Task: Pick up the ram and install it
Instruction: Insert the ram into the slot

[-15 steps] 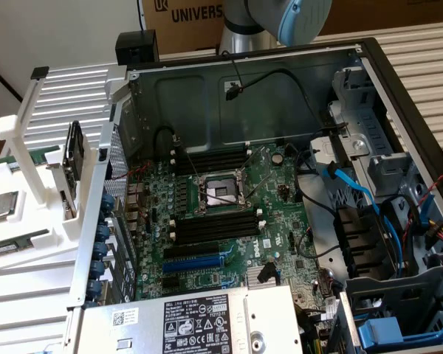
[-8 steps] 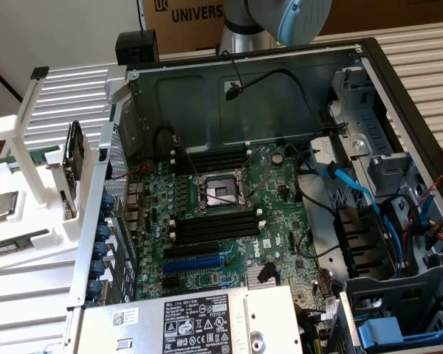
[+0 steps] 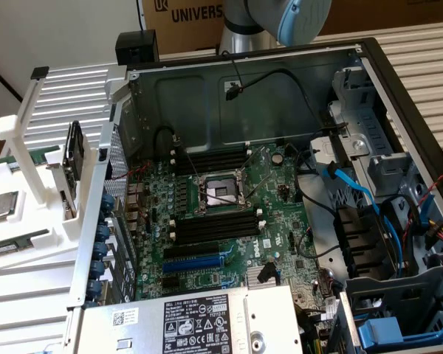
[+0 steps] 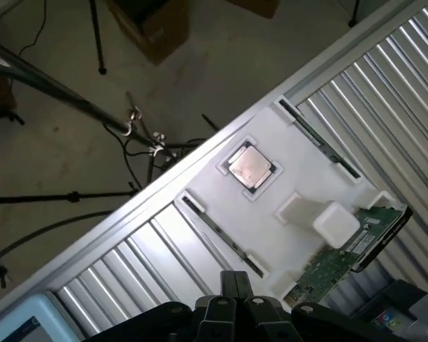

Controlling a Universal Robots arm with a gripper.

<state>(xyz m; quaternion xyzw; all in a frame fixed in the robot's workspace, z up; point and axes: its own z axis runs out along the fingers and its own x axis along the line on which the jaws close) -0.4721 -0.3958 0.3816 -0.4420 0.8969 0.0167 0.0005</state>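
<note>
Gripper (image 4: 235, 308): in the wrist view the dark fingers (image 4: 219, 313) are pressed together, closed with nothing between them. They hold nothing and touch nothing, and hang above the ribbed metal table (image 4: 389, 85) near the edge of a white tray (image 4: 292, 158). The ram (image 4: 215, 229) is not picked up. It lies on its long edge in a narrow slot of the white tray, and one end of it points toward the fingers. A second ram stick (image 4: 319, 140) sits the same way in a parallel slot on the far side of the tray. The square silver processor chip (image 4: 250, 167) lies flat in its recess between the two sticks, apart from both. A green circuit card (image 4: 339, 260) stands tilted at the tray's edge, just beside a white block (image 4: 315, 214). In the exterior view the tray is at the exterior view's left of the open computer case (image 3: 369, 70), outside its wall. The arm (image 3: 280, 18) rises behind the case at the top of that view. Inside the case the motherboard (image 3: 280, 214) lies flat, with long black memory slots (image 3: 213, 225) on either side of the processor socket (image 3: 220, 193). Which of the two sticks is nearer the case cannot be told.
</note>
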